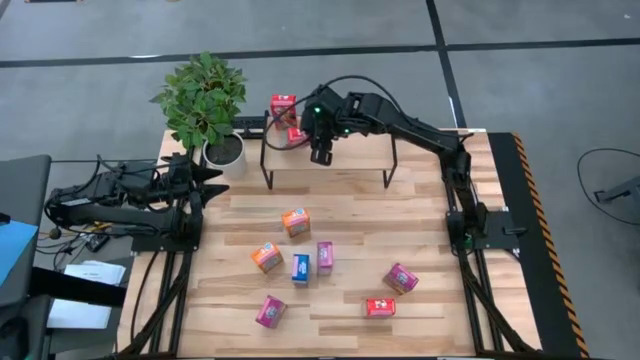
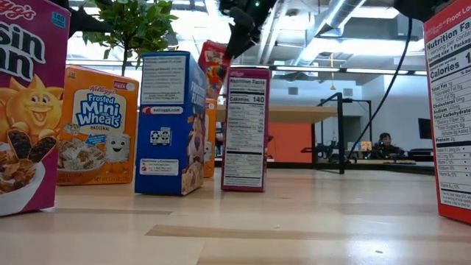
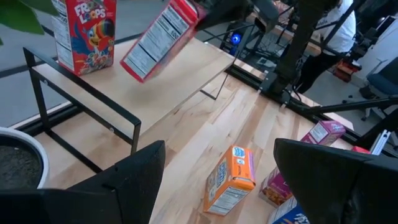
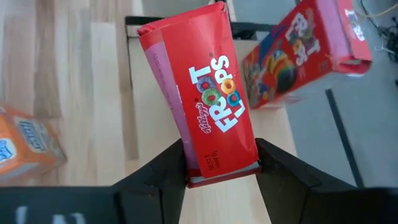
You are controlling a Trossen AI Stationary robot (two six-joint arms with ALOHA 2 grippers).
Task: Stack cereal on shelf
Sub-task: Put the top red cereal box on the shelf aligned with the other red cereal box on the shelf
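Right end effector (image 4: 221,163): pinching a red Froot Loops box (image 4: 202,93), tilted above the shelf (image 1: 355,155), upper centre, beside a standing Froot Loops box (image 1: 283,106). Left end effector (image 1: 212,180): spread, idle. You have seven boxes left on the counter (image 1: 440,300).

**Colours noted, shelf and table**

My right gripper (image 4: 221,163) is black, clamped on a red Froot Loops box (image 4: 202,93) with white lettering and rainbow rings. A second red box (image 1: 283,105) stands on the light-wood shelf (image 1: 350,152). Below: orange box (image 1: 295,221), blue box (image 1: 301,267), magenta box (image 1: 325,256).
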